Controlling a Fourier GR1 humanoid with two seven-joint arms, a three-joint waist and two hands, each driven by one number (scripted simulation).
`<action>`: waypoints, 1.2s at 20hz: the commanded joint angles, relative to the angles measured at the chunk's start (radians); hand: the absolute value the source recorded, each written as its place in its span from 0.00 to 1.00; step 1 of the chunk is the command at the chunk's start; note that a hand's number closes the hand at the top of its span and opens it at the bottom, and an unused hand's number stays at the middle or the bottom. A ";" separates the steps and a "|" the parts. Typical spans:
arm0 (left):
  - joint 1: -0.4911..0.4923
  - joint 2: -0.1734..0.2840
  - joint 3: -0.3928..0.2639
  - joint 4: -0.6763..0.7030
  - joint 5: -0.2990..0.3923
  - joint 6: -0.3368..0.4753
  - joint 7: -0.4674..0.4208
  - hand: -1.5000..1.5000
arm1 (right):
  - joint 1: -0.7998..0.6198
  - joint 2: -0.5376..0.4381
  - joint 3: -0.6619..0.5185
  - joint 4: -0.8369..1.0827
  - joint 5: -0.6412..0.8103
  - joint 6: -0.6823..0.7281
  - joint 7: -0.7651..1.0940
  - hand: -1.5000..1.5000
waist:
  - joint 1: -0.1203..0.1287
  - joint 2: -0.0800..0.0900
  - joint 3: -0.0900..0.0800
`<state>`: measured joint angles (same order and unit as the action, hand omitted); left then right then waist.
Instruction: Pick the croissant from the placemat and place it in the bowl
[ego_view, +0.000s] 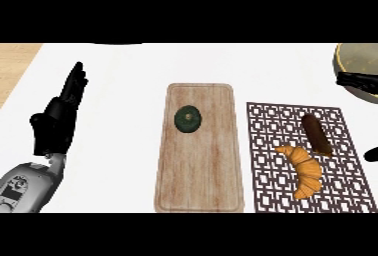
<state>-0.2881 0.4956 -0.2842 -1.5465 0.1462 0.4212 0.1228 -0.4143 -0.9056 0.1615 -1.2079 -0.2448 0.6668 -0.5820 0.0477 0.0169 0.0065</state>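
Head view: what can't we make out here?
- Bowl: cut off by the right edge and partly covered by a black shape; inside partly hidden.
- Right hand: only a black sliver at the right edge; fingers unreadable.
- Placemat: lower end cut off by the bottom edge.
- Left hand: fully visible, open.

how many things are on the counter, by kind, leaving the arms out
Food items: 3 (croissant, brown sausage-like piece, dark green round item)
Flat mats and boards: 2 (patterned placemat, wooden cutting board)
Bowls: 1 (bowl at the right edge, partly cut off)
Unclear: 1 (dark object cut off by the top edge)
Total: 7
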 joint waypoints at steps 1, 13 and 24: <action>0.012 -0.008 -0.002 0.011 -0.010 0.000 -0.009 0.50 | -0.042 -0.065 0.077 -0.022 0.185 0.115 -0.192 0.00 | -0.004 -0.005 -0.003; 0.014 0.007 0.046 0.013 -0.014 -0.025 -0.008 0.50 | -0.100 -0.072 0.381 -0.059 0.481 -0.028 -0.331 0.00 | -0.014 -0.009 -0.005; 0.023 -0.029 0.068 0.001 -0.040 -0.050 0.024 0.50 | -0.197 0.077 0.537 0.125 0.729 -0.172 -0.259 0.00 | -0.024 -0.012 -0.006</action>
<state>-0.2671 0.4778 -0.2281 -1.5437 0.1111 0.3817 0.1348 -0.5575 -0.8913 0.6650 -1.1890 0.4027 0.4236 -0.7656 0.0216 0.0046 0.0006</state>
